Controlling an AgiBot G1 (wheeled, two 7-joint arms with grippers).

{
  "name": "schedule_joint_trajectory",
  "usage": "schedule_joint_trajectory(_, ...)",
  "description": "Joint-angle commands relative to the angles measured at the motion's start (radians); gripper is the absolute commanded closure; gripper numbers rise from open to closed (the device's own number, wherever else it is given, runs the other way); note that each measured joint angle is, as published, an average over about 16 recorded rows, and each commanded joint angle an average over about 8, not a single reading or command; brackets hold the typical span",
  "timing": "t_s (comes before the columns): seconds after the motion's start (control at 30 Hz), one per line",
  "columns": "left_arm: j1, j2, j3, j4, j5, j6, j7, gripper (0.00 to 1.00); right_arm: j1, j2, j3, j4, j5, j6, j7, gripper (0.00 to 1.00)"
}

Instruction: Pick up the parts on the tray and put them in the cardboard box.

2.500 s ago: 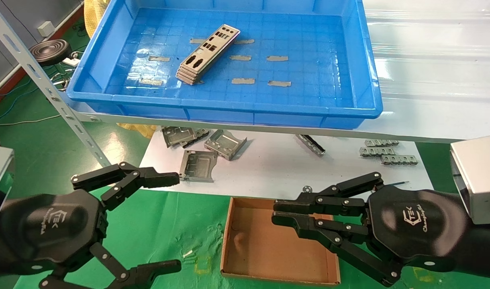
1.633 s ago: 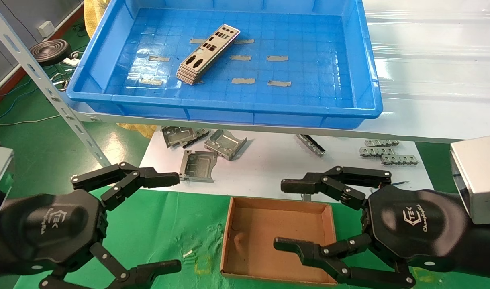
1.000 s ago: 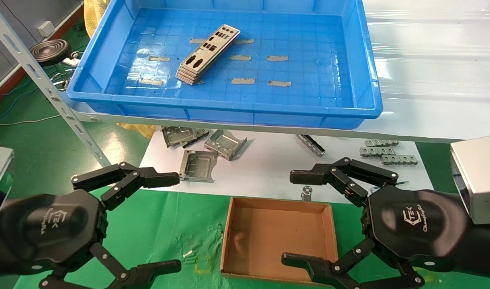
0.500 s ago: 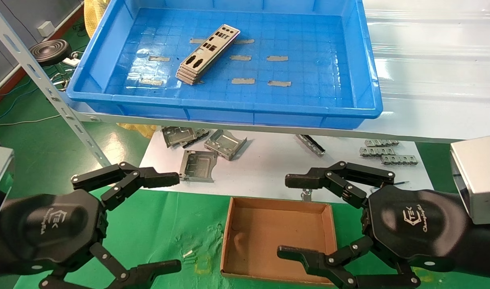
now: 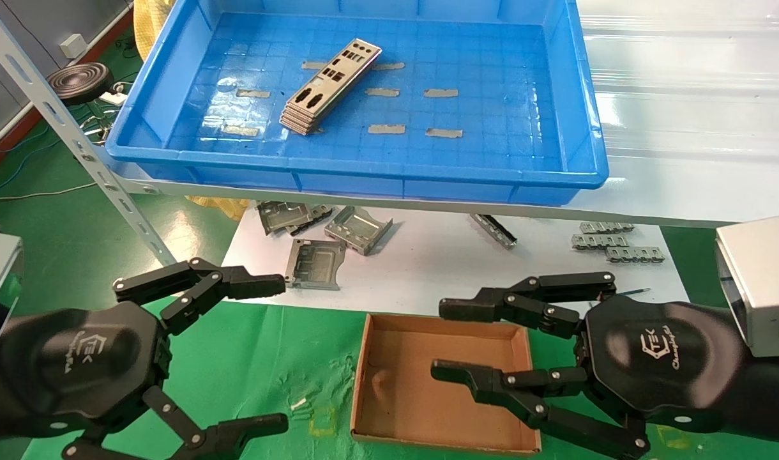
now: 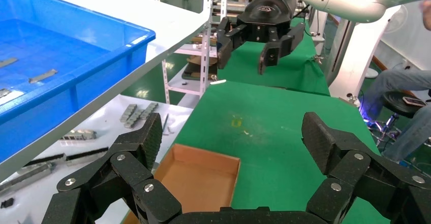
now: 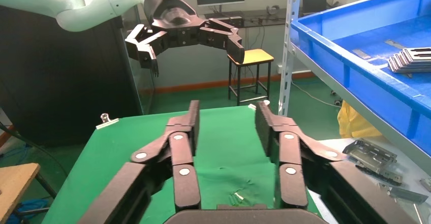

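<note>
A stack of punched silver-grey parts (image 5: 329, 86) lies in the blue tray (image 5: 364, 174) on the upper shelf; it also shows in the right wrist view (image 7: 411, 59). The empty cardboard box (image 5: 428, 390) sits on the green mat below and shows in the left wrist view too (image 6: 198, 176). My right gripper (image 5: 437, 340) is open and empty, its fingers over the box's far half. My left gripper (image 5: 281, 350) is wide open and empty over the mat, left of the box. Both are well below and in front of the tray.
Bent grey brackets (image 5: 338, 236) and small metal strips (image 5: 610, 246) lie on a white sheet under the shelf. A slanted perforated metal upright (image 5: 76, 140) stands at the left. The shelf's front edge overhangs the space between the box and the tray.
My right gripper opened from shut to wide over the box, and its fingers have now come partly back together. The left gripper, the parts and the box have not moved.
</note>
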Motion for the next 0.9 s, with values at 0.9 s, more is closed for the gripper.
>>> schedule_joint_trajectory(0.9,-0.286,0.125,0.067,0.073,0.196,-0.114,-0.045,0.00,0.000,0.000,0.000,0.000,0.000,0.000,0.000,1.00)
